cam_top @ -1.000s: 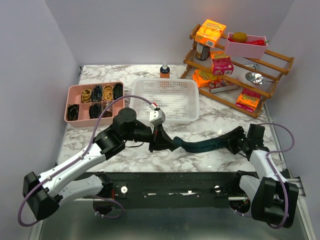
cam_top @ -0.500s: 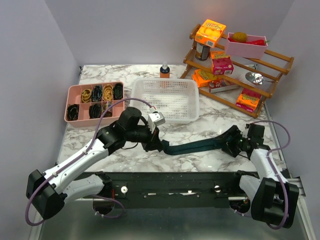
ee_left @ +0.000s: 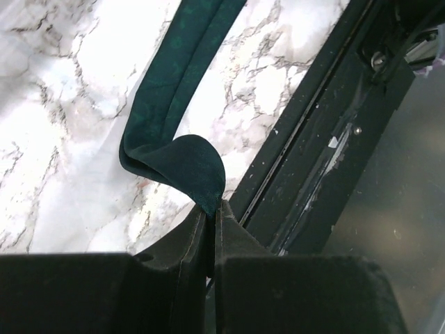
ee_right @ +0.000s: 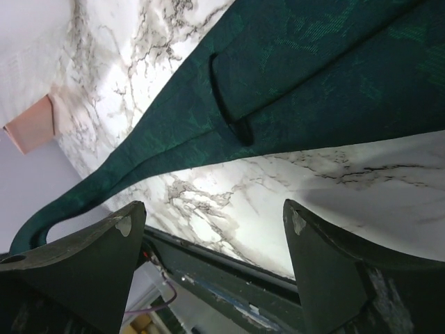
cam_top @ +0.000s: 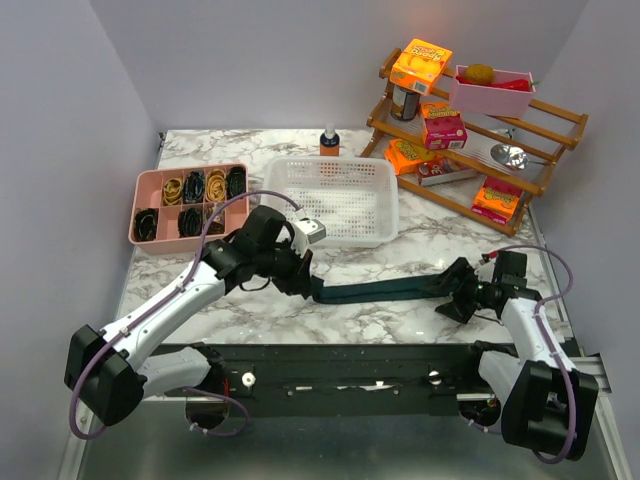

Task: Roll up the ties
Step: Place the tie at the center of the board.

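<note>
Left fingers (ee_left: 189, 245) on tie (ee_left: 170, 90) — right fingers (ee_right: 87, 264) wide

Clutter on the white marbled surface (cam_top: 420, 250) beyond the grippers.
A white plastic mesh basket (cam_top: 390, 200) sits just beyond the left gripper (cam_top: 308, 285). A pink compartment tray (cam_top: 137, 212) of coiled bands lies beyond and to its left, and a small orange-labelled bottle (cam_top: 329, 141) stands behind the basket. A wooden tiered rack (cam_top: 556, 113) of snack boxes stands well beyond the right gripper (cam_top: 455, 300).

Marble table (cam_top: 430, 250) enclosed by plain lilac walls (cam_top: 250, 60)
</note>
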Controlling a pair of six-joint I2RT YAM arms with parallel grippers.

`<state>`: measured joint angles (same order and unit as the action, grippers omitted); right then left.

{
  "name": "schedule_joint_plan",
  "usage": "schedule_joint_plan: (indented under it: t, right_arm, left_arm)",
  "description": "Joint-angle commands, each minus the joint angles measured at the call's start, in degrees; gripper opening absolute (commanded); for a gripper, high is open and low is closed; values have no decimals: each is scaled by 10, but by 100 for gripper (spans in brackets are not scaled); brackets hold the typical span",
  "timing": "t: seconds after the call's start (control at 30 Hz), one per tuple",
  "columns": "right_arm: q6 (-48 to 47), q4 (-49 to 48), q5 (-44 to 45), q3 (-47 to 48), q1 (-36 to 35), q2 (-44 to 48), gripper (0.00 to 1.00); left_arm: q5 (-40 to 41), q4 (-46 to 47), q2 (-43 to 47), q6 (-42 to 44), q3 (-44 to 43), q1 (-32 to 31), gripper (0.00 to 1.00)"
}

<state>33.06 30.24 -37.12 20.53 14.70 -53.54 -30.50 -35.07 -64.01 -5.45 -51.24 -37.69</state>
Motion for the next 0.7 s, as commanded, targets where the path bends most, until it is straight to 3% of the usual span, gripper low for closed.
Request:
schedule_joint_plan:
  t: [0.0, 0.33, 0.67]
  right_arm:
    - [-12, -1, -48, 6, -11, -33, 88]
    - [-18, 18, 17, 100, -85, -17, 89]
    - [-41, 28, 96, 217, -198, -99, 88]
  left_arm:
    - [20, -22, -9, -3, -28, 8, 0]
    - [99, -112, -25, -10, -64, 20, 0]
    - [121, -185, -55, -39, -93, 23, 1]
